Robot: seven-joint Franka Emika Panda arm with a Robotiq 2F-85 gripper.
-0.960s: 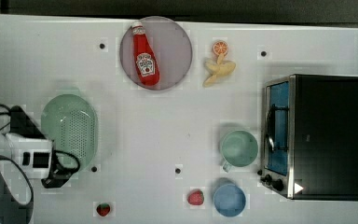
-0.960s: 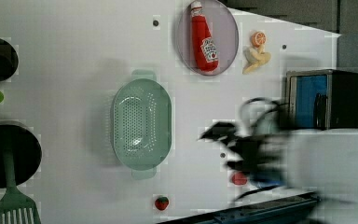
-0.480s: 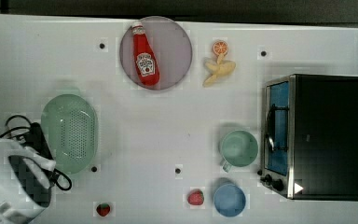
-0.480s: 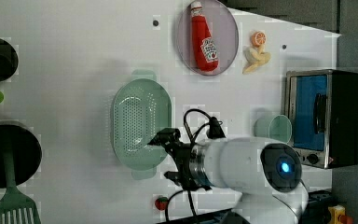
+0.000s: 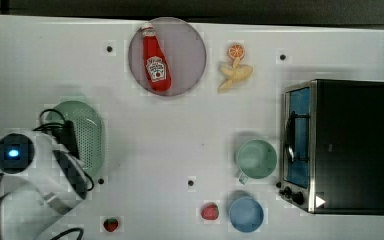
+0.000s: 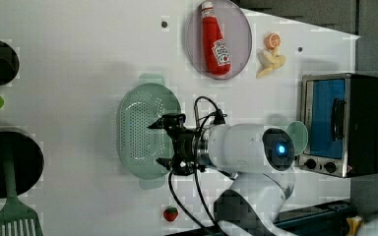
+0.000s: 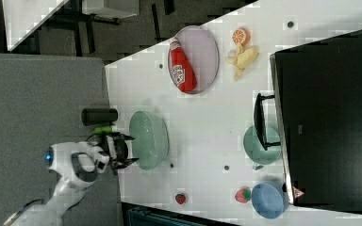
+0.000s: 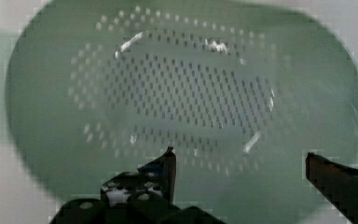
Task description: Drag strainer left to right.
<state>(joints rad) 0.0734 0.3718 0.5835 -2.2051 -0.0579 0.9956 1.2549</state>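
A: Entry, current frame. The gripper is spread wide with nothing between its 2 fingers. In the left view both black fingertips stick out over the strainer, one near the middle of the perforated floor, the other near its lower end.

B: Contact?

A: Cannot tell. The wrist view looks straight into the strainer, its hole grid sharp in the middle, with the gripper framing its near wall. The fingers appear above the plastic, but no view settles whether they touch it.

B: What does the top view add?

A: The arm body covers the gripper there, leaving about half of the strainer showing beyond it. That view does give the far side of the table from the tool: green mug, blue bowl and toaster oven, all well apart from it.

B: And the right view?

A: Side-on. The gripper sits just beside the strainer, tips pointing at its rim. A dark cylinder stands near the arm.

B: Anything else?

A: The left view shows a green spatula in a dark pot beyond the strainer from the tool. A ketchup bottle lies on the round plate, well clear.
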